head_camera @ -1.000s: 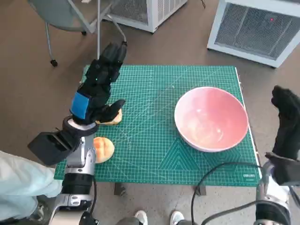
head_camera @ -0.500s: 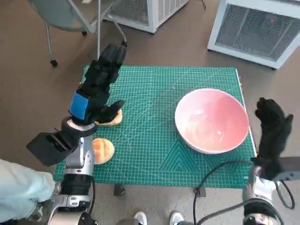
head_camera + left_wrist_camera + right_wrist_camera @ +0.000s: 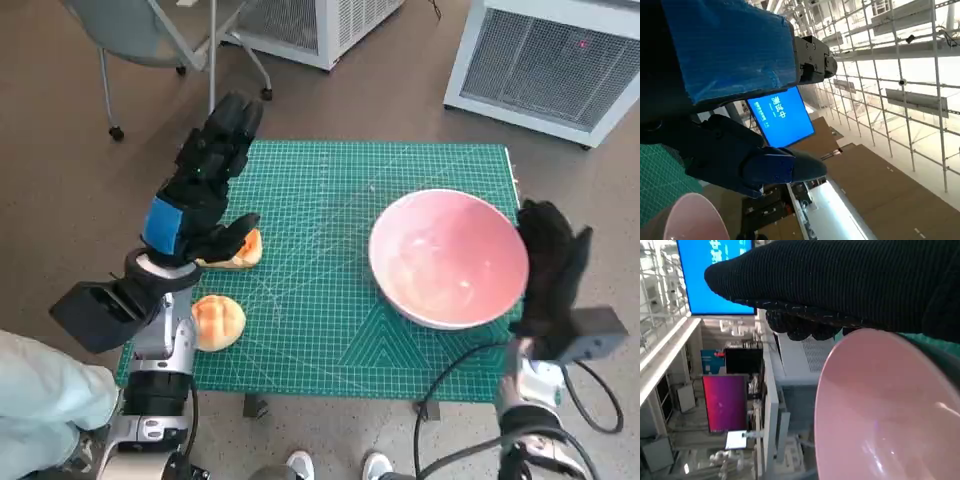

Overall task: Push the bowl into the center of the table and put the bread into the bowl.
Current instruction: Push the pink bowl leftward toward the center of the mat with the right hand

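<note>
You are on the push step: your gloved right hand (image 3: 550, 270), fingers together, rests against the glossy pink round bowl (image 3: 447, 257) near the green mat's (image 3: 330, 330) right edge. Next, push it leftward to centre. Your left hand (image 3: 200, 195), fingers spread, hovers over the golden bread rolls (image 3: 220, 320).

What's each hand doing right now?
Left hand: open, raised over the bread, holding nothing.
Right hand: open, against the bowl rim.

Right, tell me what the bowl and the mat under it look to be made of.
The bowl looks like glazed ceramic or glossy plastic: smooth pink, with bright highlights inside; the pictures leave open which. The mat looks like a matte rubbery or vinyl cutting mat: flat green, printed with a fine pale grid and angle lines, no shine.
</note>
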Controlling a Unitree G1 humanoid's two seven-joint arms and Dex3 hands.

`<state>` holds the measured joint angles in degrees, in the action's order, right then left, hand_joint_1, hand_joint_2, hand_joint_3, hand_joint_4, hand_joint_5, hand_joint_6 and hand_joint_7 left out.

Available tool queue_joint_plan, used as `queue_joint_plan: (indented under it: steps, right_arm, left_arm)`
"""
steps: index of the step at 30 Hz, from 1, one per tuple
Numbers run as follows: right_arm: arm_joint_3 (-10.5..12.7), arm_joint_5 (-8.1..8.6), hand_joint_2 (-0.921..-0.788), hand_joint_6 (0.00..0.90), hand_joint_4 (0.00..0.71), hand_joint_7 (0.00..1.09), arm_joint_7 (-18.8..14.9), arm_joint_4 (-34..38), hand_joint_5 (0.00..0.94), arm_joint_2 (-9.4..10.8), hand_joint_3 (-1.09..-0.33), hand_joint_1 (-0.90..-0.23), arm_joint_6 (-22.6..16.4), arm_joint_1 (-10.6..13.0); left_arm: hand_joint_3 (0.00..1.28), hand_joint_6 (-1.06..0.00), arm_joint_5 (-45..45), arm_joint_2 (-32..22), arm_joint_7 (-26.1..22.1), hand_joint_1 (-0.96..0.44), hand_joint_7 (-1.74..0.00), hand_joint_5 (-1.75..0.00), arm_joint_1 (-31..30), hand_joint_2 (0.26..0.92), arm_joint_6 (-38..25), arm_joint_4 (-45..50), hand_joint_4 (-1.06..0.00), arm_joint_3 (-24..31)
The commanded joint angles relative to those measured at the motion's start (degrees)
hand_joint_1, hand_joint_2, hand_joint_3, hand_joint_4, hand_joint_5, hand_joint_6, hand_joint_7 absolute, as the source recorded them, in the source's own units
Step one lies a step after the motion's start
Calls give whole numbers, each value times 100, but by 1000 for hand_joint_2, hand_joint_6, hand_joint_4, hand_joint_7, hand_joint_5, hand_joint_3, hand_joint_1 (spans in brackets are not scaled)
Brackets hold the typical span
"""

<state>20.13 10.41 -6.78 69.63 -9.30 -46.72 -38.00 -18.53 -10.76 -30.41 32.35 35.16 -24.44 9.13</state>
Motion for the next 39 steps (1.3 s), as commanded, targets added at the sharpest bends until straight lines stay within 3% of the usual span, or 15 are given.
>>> queue_joint_plan:
  steps: [1,26,39]
  right_arm:
    - [-3,11,-921,1,22,403,15,199,3,158,-889,-556,269,-159]
    - [-5,11,-921,22,30,406,3,390,3,578,-833,-588,984,-773]
    - [90,113,-921,34,36,396,-25,459,4,829,-810,-587,1475,-1033]
  left_arm:
    - [384,-163,-41,-69,-2,-654,-87,-2,-128,921,-52,223,-99,37]
    - [376,-174,75,-236,159,-646,-67,0,-376,921,25,504,-97,165]
    - [378,-178,96,-291,284,-646,-57,-5,-485,921,-45,632,-107,148]
